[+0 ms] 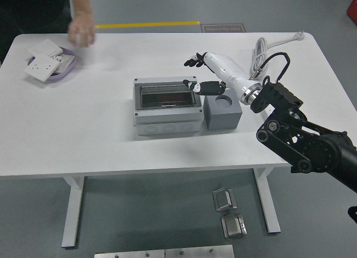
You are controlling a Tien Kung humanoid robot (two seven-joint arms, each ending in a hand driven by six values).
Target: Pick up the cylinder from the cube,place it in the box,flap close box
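The grey box (167, 121) stands mid-table with its dark see-through flap (167, 95) lying flat over the opening. Right beside it is the grey cube (223, 115), whose round hole (224, 101) on top holds nothing. I cannot make out the cylinder; the flap hides the box's inside. My right hand (194, 73), white with black fingers (193, 61), hovers above the box's right end and the cube. It is spread and holds nothing, and its thumb (203, 87) is just over the flap's right edge. My left arm is out of view.
A person's blurred hand (81, 32) is at the far left, above a purple tray (66, 71) of white socket plates. A white cable (261, 50) lies at the back right. Metal parts (228, 212) sit on the floor under the table.
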